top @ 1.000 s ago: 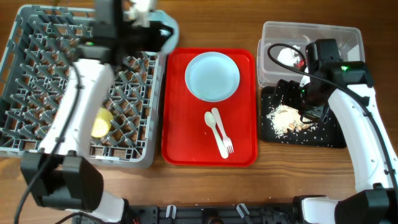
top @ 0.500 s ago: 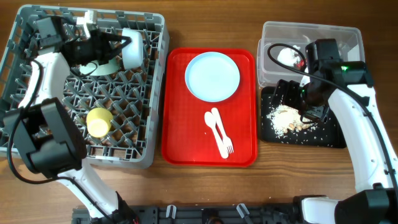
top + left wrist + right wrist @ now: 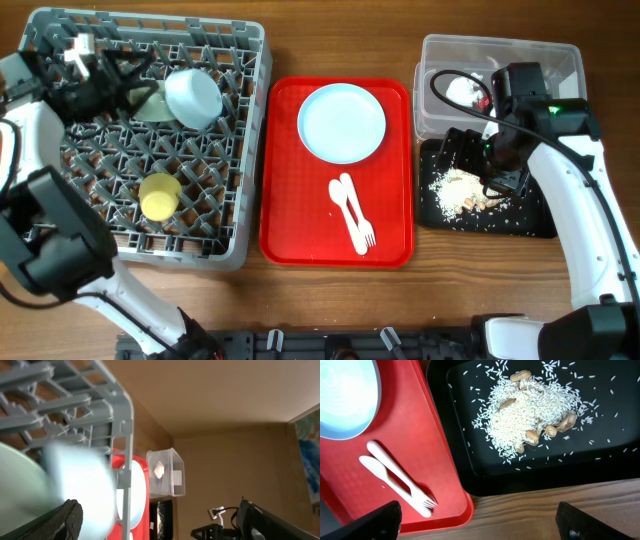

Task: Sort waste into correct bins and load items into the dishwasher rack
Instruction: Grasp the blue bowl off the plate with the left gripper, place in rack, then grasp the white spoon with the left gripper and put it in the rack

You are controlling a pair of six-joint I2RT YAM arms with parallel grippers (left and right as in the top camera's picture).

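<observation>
The grey dishwasher rack [image 3: 240, 150] holds a pale blue bowl [image 3: 193, 97] on its side, a light green bowl [image 3: 148, 104] behind it and a yellow cup [image 3: 160, 195]. My left gripper [image 3: 130, 82] is open at the rack's far side, just left of the bowls. In the left wrist view the blue bowl [image 3: 85, 490] is a blur beside one finger [image 3: 67, 520]. My right gripper [image 3: 485, 527] hangs open above the black tray [image 3: 530, 215] with food scraps [image 3: 460, 190]. A white tissue [image 3: 462, 90] lies in the clear tub [image 3: 530, 50]. The plate [image 3: 342, 122], spoon [image 3: 343, 192] and fork [image 3: 358, 225] lie on the red tray.
The red tray [image 3: 290, 200] sits between the rack and the two bins. Bare wooden table [image 3: 450, 290] runs along the front edge. The right arm [image 3: 585, 200] reaches over the table's right side.
My left arm swung from the rack's right edge to the middle of its far side. It set the pale blue bowl down in the rack and opened. The right arm has not moved.
</observation>
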